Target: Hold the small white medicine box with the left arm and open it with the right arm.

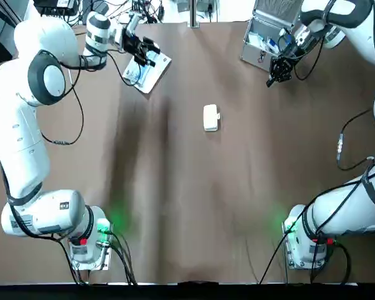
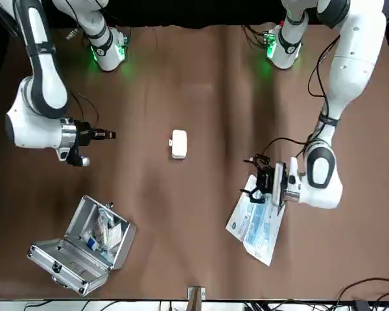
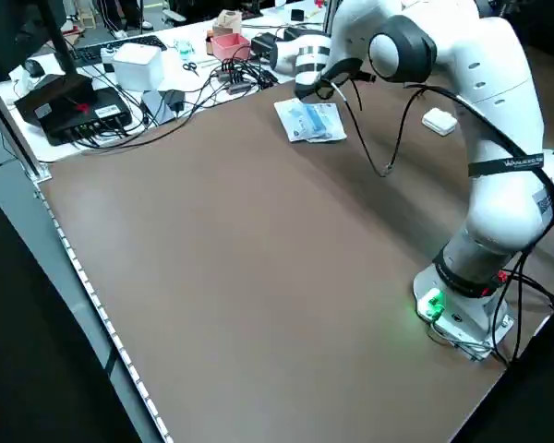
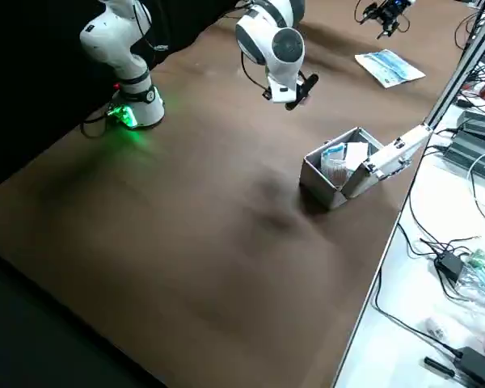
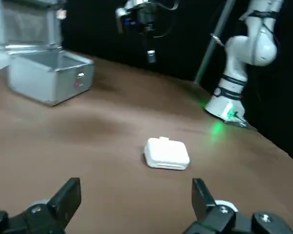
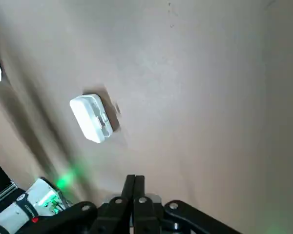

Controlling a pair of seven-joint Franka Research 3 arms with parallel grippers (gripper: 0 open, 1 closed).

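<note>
Left jaws are spread wide over a blue-and-white packet (image 1: pixel 147 72), perhaps a leaflet, at the far left of the counter (image 1: pixel 175 206), facing the small white medicine box (image 1: pixel 210 117) as if readied to clamp it. That box lies flat and untouched mid-counter, well apart from both arms. The right jaws, pressed together near the open metal case (image 1: pixel 265 37), likely wait until it is held.

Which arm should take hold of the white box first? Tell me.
Left. The left gripper is open and faces the white box lying on the table; the right gripper is shut.
</note>
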